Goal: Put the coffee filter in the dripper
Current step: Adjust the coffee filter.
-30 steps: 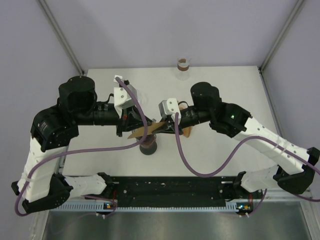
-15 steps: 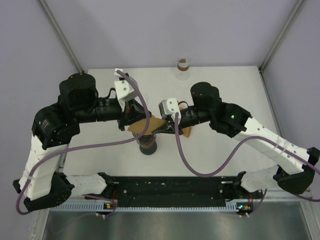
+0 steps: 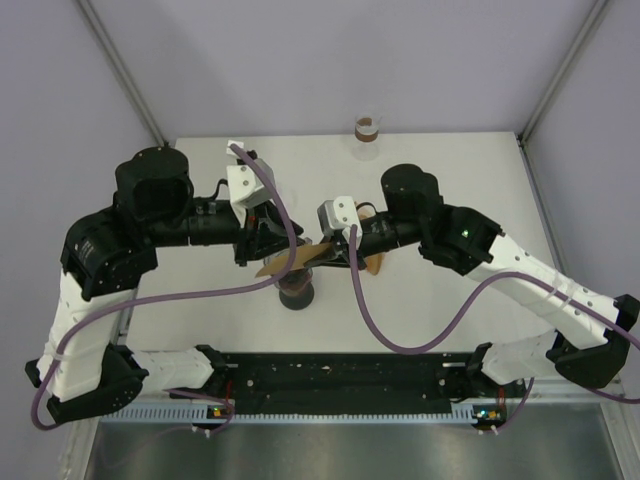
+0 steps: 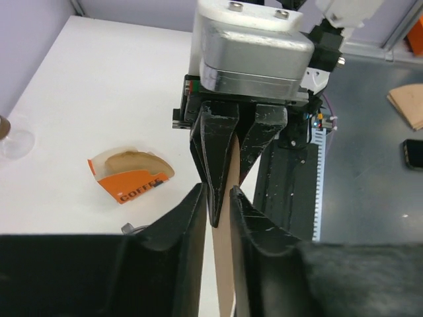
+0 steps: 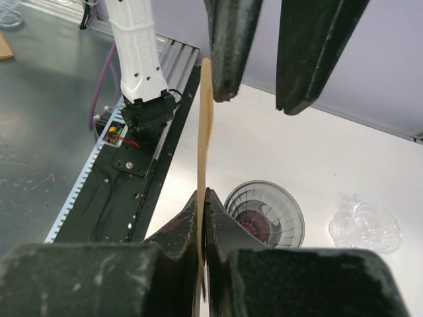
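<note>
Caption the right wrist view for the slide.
Right gripper pinches the paper filter edge-on above the dripper; left gripper open at its top.

**White desk and its things**

The flat white desk [image 3: 480, 170] carries a ribbed clear funnel-shaped dripper [image 5: 264, 214] near its front middle. An orange cardboard holder of brown paper filters [image 4: 132, 175] lies nearby. A small clear glass vessel [image 3: 368, 135] stands at the far edge.

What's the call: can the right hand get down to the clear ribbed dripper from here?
Probably yes. The right hand, shut on the brown paper filter, hangs above the clear ribbed dripper with nothing between. The left hand, fingers parted, flanks the filter's far edge and may need to back off first.
</note>
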{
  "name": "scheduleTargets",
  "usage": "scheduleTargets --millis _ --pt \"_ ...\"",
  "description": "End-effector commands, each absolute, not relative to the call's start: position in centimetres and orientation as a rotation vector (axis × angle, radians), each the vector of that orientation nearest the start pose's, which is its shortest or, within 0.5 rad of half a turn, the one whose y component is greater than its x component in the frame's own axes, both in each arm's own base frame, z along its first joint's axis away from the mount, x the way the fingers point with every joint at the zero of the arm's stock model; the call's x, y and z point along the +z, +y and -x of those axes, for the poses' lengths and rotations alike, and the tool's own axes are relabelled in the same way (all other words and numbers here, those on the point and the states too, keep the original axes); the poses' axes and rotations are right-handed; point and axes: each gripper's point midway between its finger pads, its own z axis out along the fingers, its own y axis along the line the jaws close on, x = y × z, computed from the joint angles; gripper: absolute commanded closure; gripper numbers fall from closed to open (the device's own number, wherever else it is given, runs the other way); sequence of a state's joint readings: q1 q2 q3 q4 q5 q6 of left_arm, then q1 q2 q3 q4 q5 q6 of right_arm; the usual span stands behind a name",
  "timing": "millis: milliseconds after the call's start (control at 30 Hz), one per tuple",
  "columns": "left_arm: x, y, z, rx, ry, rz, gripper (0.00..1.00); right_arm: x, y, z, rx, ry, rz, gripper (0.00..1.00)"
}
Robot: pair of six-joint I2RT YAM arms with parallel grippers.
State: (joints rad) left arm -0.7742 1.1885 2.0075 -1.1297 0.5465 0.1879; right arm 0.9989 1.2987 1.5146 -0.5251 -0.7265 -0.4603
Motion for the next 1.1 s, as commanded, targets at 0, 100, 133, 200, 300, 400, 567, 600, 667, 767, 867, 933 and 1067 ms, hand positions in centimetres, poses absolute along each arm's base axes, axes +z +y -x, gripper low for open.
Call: scheduleTargets --millis 0,100,133,200,300,400,567,600,667,767,867,933,1067 --pt "49.0 -23.5 -10.0 -0.982 1.402 -1.255 0.67 39.5 36.9 -11.0 1.049 1.0 1.611 1.0" --pt "48.9 -23.4 -9.7 -0.989 1.4 -1.269 0.62 39.6 36.9 -11.1 1.049 0.997 1.609 1.0" --pt "48.7 -23.3 -9.7 -0.985 1.403 -1.276 0.61 39.5 36.9 -11.1 1.05 1.0 1.61 1.0" --pt "48.1 -23.3 -9.8 -0.976 1.422 -1.279 0.6 39.6 36.9 -11.1 1.049 1.005 1.608 1.0" --pt "47.5 -23.4 -10.6 -0.946 1.45 -1.266 0.63 39.6 36.9 -11.0 1.05 1.005 1.61 1.0" --pt "47.5 -23.4 -11.0 -0.932 1.465 -1.26 0.69 39.7 36.9 -11.1 1.051 1.009 1.609 1.0" --pt "46.7 -23.6 -10.7 -0.953 1.484 -1.287 0.79 39.7 36.9 -11.1 1.049 1.006 1.609 1.0" --pt "46.5 -23.6 -10.7 -0.956 1.487 -1.291 0.79 39.7 36.9 -11.1 1.047 1.008 1.611 1.0" --pt "46.3 -23.6 -10.6 -0.958 1.493 -1.294 0.8 39.7 36.8 -11.2 1.043 1.01 1.608 1.0" --pt "46.3 -23.7 -10.6 -0.964 1.496 -1.295 0.82 39.5 36.9 -11.2 1.048 1.015 1.612 1.0" --pt "46.6 -23.7 -10.9 -0.954 1.495 -1.28 0.93 39.6 36.9 -11.3 1.044 1.014 1.61 1.0" --pt "47.1 -23.7 -11.2 -0.939 1.489 -1.26 0.99 39.6 36.9 -11.1 1.047 1.011 1.614 1.0" --pt "47.5 -23.7 -11.4 -0.94 1.486 -1.242 1.0 39.6 36.8 -11.1 1.046 1.012 1.613 1.0"
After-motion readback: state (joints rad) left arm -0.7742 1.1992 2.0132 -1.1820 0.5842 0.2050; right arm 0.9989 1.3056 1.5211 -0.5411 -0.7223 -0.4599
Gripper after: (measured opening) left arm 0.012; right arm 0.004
